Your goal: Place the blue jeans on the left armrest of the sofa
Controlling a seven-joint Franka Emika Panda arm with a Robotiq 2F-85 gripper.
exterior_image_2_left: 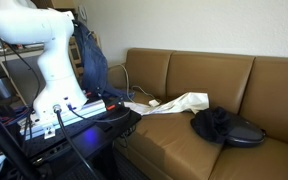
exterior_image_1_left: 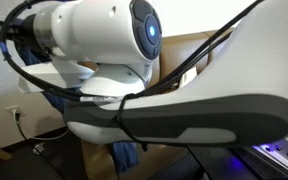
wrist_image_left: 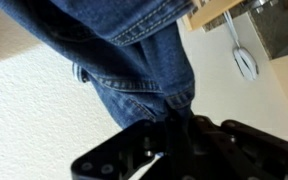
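One narrow fold of denim is all the jaws pinch in the wrist view. The jeans (exterior_image_2_left: 92, 62) hang in the air beside the arm (exterior_image_2_left: 39, 60), just left of the sofa (exterior_image_2_left: 214, 75) with the lower part already over its armrest (exterior_image_2_left: 136, 122). With so small a bite, a quick swing could pull the fabric free and drop it short. The long hanging leg could also snag on the cables (exterior_image_2_left: 99, 108) strung across the base. Further right, a white cloth (exterior_image_2_left: 179, 102) trails from the armrest end over the seat and may get dragged. A dark bundle (exterior_image_2_left: 226, 127) lies well apart.
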